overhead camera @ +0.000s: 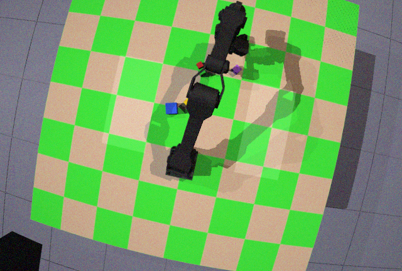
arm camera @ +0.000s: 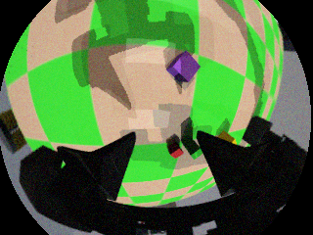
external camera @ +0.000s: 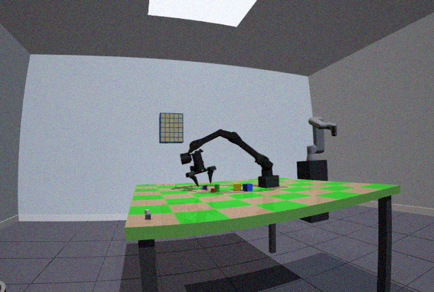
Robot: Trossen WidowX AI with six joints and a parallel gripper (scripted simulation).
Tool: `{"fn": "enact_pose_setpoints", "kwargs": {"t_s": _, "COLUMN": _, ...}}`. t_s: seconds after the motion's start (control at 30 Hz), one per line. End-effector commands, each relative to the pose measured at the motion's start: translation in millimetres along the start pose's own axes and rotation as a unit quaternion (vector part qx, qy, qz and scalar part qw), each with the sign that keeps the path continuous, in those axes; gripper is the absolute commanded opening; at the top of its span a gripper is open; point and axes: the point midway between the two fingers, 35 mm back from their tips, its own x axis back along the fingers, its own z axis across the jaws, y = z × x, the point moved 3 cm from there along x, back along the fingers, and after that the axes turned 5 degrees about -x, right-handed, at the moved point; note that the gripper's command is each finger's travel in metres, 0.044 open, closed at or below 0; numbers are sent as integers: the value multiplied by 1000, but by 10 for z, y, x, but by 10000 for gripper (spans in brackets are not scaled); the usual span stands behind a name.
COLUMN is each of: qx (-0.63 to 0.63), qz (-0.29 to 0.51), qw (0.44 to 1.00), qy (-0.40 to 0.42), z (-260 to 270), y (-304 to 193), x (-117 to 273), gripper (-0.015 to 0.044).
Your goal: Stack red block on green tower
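Pale wall (external camera: 105, 135), gridded poster (external camera: 171, 127), ceiling light (external camera: 199, 3), grey tiled floor (external camera: 70, 257).

From above, the arm (overhead camera: 207, 66) is covering the green tower entirely and most of the yellow block (overhead camera: 185, 101), leaving only a sliver showing beside the blue block (overhead camera: 171, 108). The end effector is also lying under the arm there, so its fingers are not showing. In the wrist view, the red block (arm camera: 175, 148) and the tower (arm camera: 191, 139) are appearing tiny and blurred, their contact impossible to judge. A yellow scrap (arm camera: 226, 136) is peeking past the right finger (arm camera: 218, 157). In the exterior view, a small grey object (external camera: 147, 214) near the worktop (external camera: 245, 219) edge is too small to identify.
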Motion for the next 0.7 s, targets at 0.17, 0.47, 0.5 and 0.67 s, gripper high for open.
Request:
{"fn": "enact_pose_setpoints", "kwargs": {"t_s": 0.17, "qx": 121, "qz": -7, "qw": 993, "qy": 10, "z": -40, "y": -86, "x": 35, "gripper": 440}}
{"fn": "enact_pose_setpoints", "kwargs": {"t_s": 0.47, "qx": 356, "qz": -27, "qw": 934, "qy": 26, "z": -136, "y": -255, "x": 95, "gripper": 440}}
{"fn": "enact_pose_setpoints", "kwargs": {"t_s": 0.5, "qx": 381, "qz": -29, "qw": 924, "qy": 27, "z": -148, "y": -273, "x": 100, "gripper": 440}}
{"fn": "enact_pose_setpoints", "kwargs": {"t_s": 0.67, "qx": 502, "qz": -43, "qw": 863, "qy": 32, "z": -211, "y": -362, "x": 126, "gripper": 440}}
